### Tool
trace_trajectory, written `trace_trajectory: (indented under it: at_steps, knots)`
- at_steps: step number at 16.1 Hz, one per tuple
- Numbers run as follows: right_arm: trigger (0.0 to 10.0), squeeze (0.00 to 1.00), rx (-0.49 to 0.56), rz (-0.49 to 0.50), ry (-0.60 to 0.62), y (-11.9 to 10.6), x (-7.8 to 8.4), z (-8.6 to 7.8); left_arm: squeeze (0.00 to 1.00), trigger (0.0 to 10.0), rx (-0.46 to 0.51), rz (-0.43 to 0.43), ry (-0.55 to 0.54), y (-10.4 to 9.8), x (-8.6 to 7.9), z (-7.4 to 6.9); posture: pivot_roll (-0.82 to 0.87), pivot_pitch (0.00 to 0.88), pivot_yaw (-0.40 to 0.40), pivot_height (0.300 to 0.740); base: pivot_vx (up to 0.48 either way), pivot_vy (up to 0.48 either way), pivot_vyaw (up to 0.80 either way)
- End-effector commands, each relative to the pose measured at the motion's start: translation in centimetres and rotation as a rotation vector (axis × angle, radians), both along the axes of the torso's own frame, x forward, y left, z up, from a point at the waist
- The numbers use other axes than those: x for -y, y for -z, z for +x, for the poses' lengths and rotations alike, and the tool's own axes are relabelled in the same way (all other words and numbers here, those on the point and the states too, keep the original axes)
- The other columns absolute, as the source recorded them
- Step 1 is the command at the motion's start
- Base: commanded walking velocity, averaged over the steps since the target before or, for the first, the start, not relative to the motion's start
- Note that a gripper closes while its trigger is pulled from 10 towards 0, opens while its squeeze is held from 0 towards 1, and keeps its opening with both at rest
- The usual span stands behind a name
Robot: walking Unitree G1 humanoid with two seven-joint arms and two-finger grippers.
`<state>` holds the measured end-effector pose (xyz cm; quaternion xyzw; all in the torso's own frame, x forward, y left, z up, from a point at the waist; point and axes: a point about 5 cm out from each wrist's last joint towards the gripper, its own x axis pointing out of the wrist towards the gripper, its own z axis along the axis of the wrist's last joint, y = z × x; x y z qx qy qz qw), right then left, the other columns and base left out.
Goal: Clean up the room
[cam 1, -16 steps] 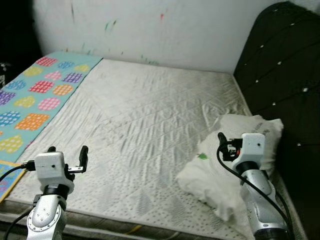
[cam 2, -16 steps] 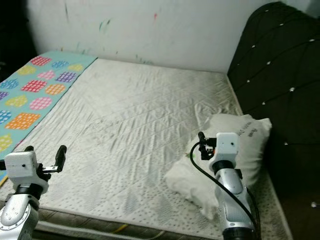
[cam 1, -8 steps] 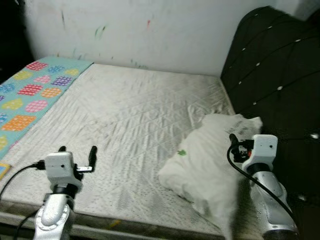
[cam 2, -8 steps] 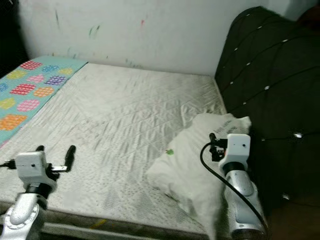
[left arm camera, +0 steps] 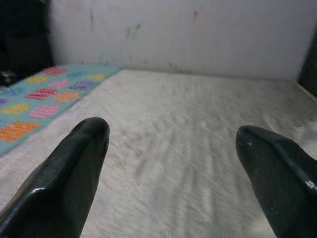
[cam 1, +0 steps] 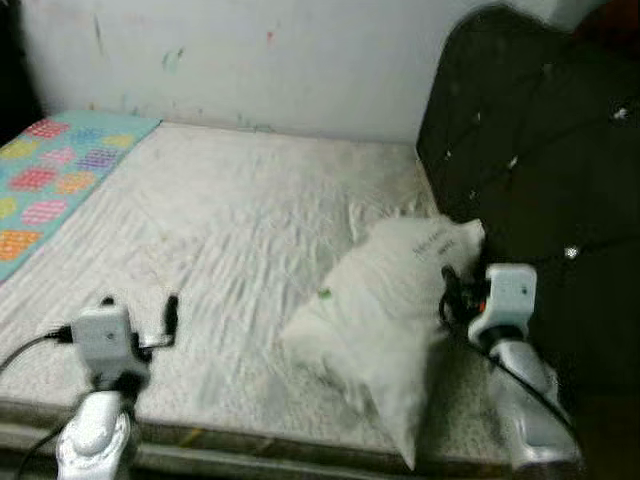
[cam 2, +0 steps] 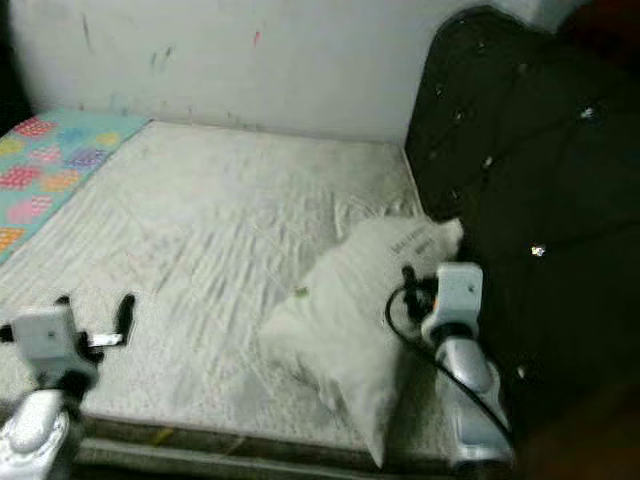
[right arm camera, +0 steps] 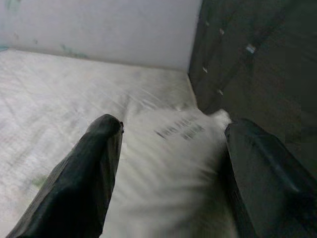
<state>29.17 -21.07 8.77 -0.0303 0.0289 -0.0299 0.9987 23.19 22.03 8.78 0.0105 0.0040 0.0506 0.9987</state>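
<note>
**Spotter:** Where are your grippers?

**Me:** My right gripper [right arm camera: 168,163] is spread wide and empty, hanging just over the white pillow [cam 1: 385,300], near its end by the headboard [cam 1: 540,170]. My left gripper [left arm camera: 173,163] is also spread, holding nothing, over the near edge of the mattress [cam 1: 240,220], well apart from the pillow.

**Spotter:** What worries you?

**Me:** The head views are blurred, so I'd guess the body is moving; closing now could pinch only loose cover and let the pillow sag free. It lies slanted with one corner close to the bed's front edge, so a nudge might tip it off.

**Spotter:** Surfaces?

**Me:** The pillow is soft, plump, wrinkled, with dark print at one end. The mattress is quilted in diamonds. The headboard is dark, tufted, buttoned. A teal mat [cam 1: 60,165] with bright patches lies far left.
</note>
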Motion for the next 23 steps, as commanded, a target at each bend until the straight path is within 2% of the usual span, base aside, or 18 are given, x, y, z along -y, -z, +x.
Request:
trace_trajectory:
  at_steps: [1,3,14,21,23]
  knots:
    - [10.0,0.0,-0.146,0.251,-0.207,2.8,-7.32,3.54,0.0,10.0,-0.199,-0.221,0.112,2.58,6.59,9.2,0.01,0.106,-0.012,0.74,0.0,0.0,-0.75]
    - [10.0,0.0,-0.146,0.251,-0.208,2.77,-7.3,3.58,0.0,10.0,-0.198,-0.225,0.107,2.55,6.55,9.23,0.01,0.106,-0.013,0.74,0.0,0.0,-0.69]
    - [10.0,0.0,-0.142,0.233,-0.22,2.57,-7.38,3.77,0.0,10.0,-0.183,-0.238,0.097,2.3,6.44,9.44,0.01,0.103,-0.014,0.74,0.0,0.0,0.0]
    - [10.0,0.0,-0.144,0.242,-0.218,2.62,-7.43,3.7,0.0,10.0,-0.182,-0.24,0.098,2.28,6.4,9.38,0.01,0.111,-0.011,0.74,0.0,0.372,0.0]
    - [10.0,0.0,-0.145,0.239,-0.219,2.63,-7.42,3.69,0.0,10.0,-0.183,-0.241,0.099,2.29,6.42,9.37,0.01,0.113,-0.012,0.74,0.0,0.0,0.0]
